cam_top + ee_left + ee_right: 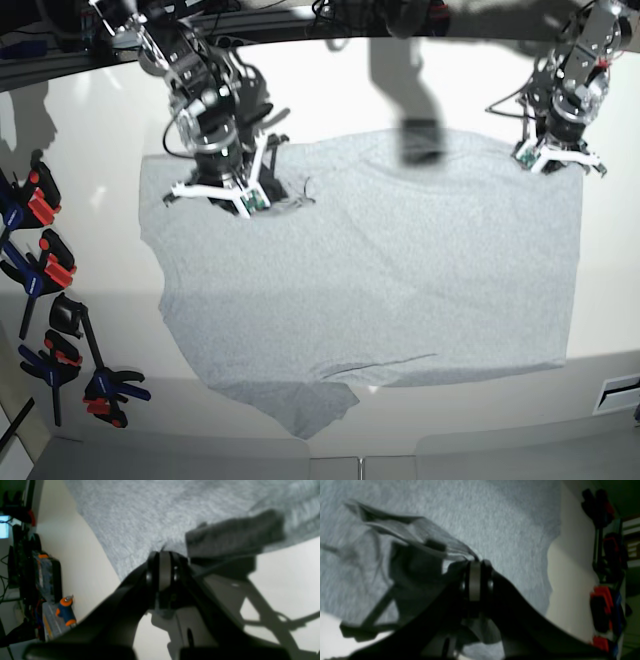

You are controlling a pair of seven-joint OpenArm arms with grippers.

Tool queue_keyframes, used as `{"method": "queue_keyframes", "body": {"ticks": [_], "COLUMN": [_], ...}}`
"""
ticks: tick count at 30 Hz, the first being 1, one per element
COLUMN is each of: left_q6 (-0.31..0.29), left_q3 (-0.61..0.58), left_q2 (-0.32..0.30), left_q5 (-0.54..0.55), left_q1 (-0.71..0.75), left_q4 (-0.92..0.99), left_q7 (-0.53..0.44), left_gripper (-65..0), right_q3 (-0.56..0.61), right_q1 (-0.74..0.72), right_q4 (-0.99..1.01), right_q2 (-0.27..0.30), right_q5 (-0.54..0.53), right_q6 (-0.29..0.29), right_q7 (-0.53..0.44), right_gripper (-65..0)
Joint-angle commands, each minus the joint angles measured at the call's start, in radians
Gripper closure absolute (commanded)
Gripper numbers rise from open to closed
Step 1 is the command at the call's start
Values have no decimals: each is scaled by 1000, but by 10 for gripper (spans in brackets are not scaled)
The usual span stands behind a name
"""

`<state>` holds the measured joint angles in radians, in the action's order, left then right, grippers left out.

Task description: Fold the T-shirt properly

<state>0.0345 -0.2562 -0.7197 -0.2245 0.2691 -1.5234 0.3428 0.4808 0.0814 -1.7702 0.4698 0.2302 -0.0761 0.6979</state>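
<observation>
The light grey T-shirt [400,270] lies spread on the white table [90,180], plain side up, with one sleeve [310,400] pointing at the near edge. My right gripper [278,180] is at the shirt's far left part. Up close, the right gripper [475,563] is shut on a pinched ridge of T-shirt [510,520] fabric that rises to its tips. My left gripper [548,152] sits at the far right edge. In the wrist view the left gripper [161,555] is shut on the T-shirt [140,515] hem, a small tuft showing at its tips.
Several black clamps with orange and blue handles [45,270] lie along the table's left side, and more [100,385] lie nearer the front. An orange-and-blue clamp [65,608] shows beside the table, and red-handled tools [602,597] beyond the shirt's edge.
</observation>
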Motion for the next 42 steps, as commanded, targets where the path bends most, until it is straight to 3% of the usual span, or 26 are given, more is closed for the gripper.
{"method": "queue_keyframes", "body": {"ticks": [1, 5, 9, 16, 21, 27, 33, 38, 42], "left_q6": [19, 19, 23, 61, 69, 180, 183, 181, 175], "left_q3": [8, 7, 8, 8, 8, 8, 8, 7, 7], "left_q2": [-9, 11, 22, 21, 21, 21, 21, 26, 53], "left_q5": [-1, 21, 21, 6, -10, -63, -68, -1, 18], "left_q1": [-23, -70, -125, -172, -173, -173, -173, -182, -246], "left_q4": [2, 51, 81, 66, -3, -58, -47, 29, 166], "left_q7": [-32, -101, -89, 58, 74, 33, 3, -163, -208], "left_gripper": [0, 0, 0, 0, 0, 0, 0, 0, 0], "right_q3": [-9, -10, -10, -10, -10, -10, -10, -10, -10], "right_q1": [-36, -130, -228, -349, -401, -446, -450, -449, -450], "right_q4": [8, 116, 234, 331, 331, 331, 331, 331, 354], "right_q2": [-6, -61, -110, -134, -135, -135, -135, -135, -135], "right_q5": [14, -6, -6, -5, -6, -6, -6, -6, -6], "right_q6": [2, 64, 106, 106, 106, 106, 106, 106, 106], "right_q7": [-26, -55, -62, -53, -51, -45, -70, -70, -90], "right_gripper": [0, 0, 0, 0, 0, 0, 0, 0, 0]}}
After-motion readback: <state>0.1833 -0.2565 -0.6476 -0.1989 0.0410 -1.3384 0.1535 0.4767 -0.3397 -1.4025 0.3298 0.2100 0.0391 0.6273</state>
